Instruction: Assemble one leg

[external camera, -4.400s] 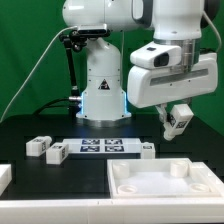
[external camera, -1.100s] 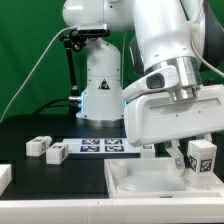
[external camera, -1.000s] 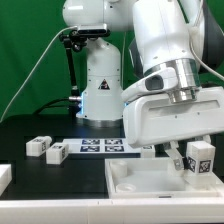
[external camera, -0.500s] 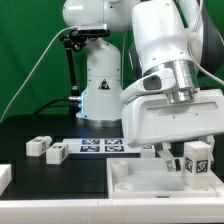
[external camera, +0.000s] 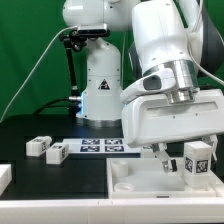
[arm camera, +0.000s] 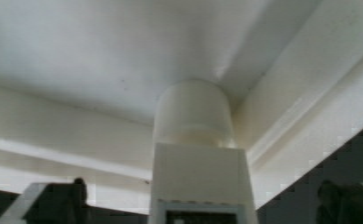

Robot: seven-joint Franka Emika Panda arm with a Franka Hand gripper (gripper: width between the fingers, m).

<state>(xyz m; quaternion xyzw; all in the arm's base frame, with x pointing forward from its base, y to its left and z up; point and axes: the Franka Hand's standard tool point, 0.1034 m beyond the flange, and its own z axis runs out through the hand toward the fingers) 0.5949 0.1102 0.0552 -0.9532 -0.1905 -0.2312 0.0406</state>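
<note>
Gripper [external camera: 183, 158]: low over the white panel's corner at the exterior view's right; fingers spread apart on either side of the leg, dark fingertips [arm camera: 62, 200] in the wrist view standing clear of its flanks.
Leg [external camera: 197, 160]: upright in the corner of the white panel [external camera: 140, 185], tagged face toward the exterior camera; in the wrist view [arm camera: 203, 150], a square-sided white block with a tag between the fingers.
Contact with leg: neither finger touches it.
Other legs [external camera: 38, 146]: two small tagged blocks on the black table [external camera: 40, 185], at the exterior view's left, close together.
Marker board [external camera: 100, 147]: flat on the table, between those blocks and the arm.
Backdrop: green curtain [external camera: 25, 50] behind the robot base.
</note>
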